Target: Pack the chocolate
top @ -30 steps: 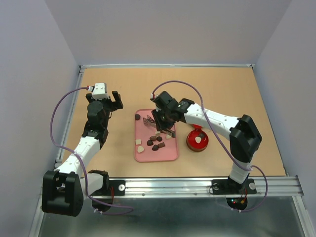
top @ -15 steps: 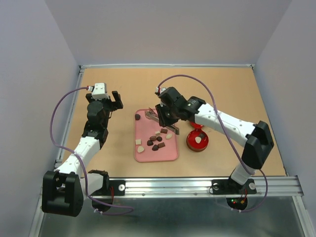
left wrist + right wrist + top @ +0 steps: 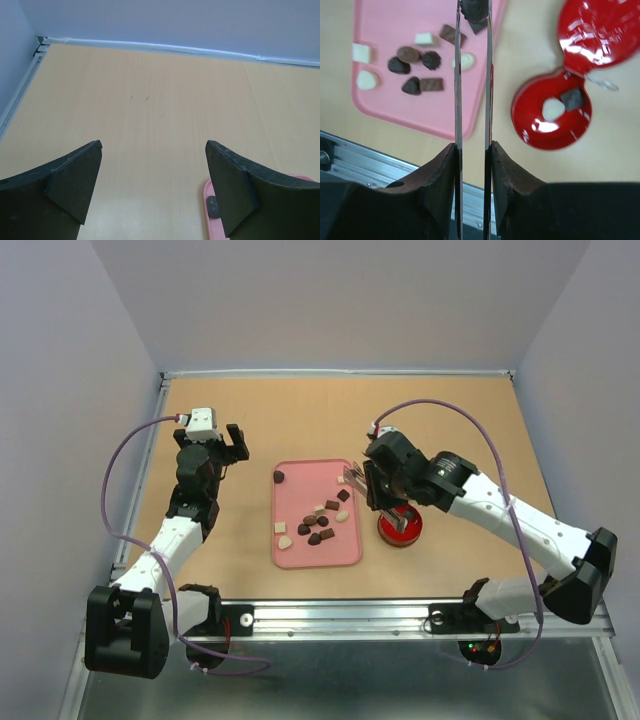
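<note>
The chocolate (image 3: pixel 410 54) is tiny bite-size pieces, mostly dark brown, a few cream-white; most lie on the pink tray (image 3: pixel 345 545), two in the red tin (image 3: pixel 527 132) to its right. My right gripper (image 3: pixel 472 150) is clamped on metal tweezers (image 3: pixel 458 100); only its wrist view shows the dark piece (image 3: pixel 472 9) pinched at their tips — by the tray's right edge. The left gripper (image 3: pixel 154 150) gapes wide, holding nothing — left of the tray.

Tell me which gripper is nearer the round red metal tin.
Right. The right gripper, holding a dark chocolate piece, hangs just beside the round red tin, over the edge of the pink rectangular tray; the open left gripper sits far beyond that tray.
</note>
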You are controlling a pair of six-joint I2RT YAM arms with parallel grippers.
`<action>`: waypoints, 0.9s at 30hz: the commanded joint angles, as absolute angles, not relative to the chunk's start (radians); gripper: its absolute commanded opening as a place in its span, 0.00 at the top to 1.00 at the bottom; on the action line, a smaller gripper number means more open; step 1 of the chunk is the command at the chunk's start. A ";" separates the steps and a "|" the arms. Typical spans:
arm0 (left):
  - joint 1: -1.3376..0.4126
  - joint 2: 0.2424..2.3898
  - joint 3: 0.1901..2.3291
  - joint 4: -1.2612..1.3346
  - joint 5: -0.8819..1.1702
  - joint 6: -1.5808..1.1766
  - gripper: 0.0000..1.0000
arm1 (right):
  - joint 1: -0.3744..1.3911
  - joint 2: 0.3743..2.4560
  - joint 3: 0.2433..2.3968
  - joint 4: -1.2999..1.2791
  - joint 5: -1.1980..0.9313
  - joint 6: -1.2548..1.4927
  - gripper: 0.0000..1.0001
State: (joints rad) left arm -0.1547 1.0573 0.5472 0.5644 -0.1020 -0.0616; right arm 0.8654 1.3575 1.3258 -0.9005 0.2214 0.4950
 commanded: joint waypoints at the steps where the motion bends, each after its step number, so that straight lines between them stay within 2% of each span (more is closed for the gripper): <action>1: -0.149 1.042 0.548 0.609 -0.107 -0.060 0.04 | 0.874 1.252 1.264 -1.038 0.296 0.613 0.71; 11: -0.149 1.048 0.552 0.609 -0.103 -0.061 0.04 | 0.874 1.075 1.184 -1.232 0.305 0.778 0.71; 22: -0.149 1.040 0.548 0.607 -0.107 -0.061 0.04 | 0.874 1.066 1.149 -1.238 0.279 0.788 0.70; 25: -0.149 1.040 0.549 0.609 -0.107 -0.063 0.04 | 0.874 1.072 1.144 -1.226 0.272 0.782 0.64; 27: -0.149 1.042 0.549 0.609 -0.107 -0.063 0.04 | 0.874 1.080 1.143 -1.223 0.273 0.778 0.57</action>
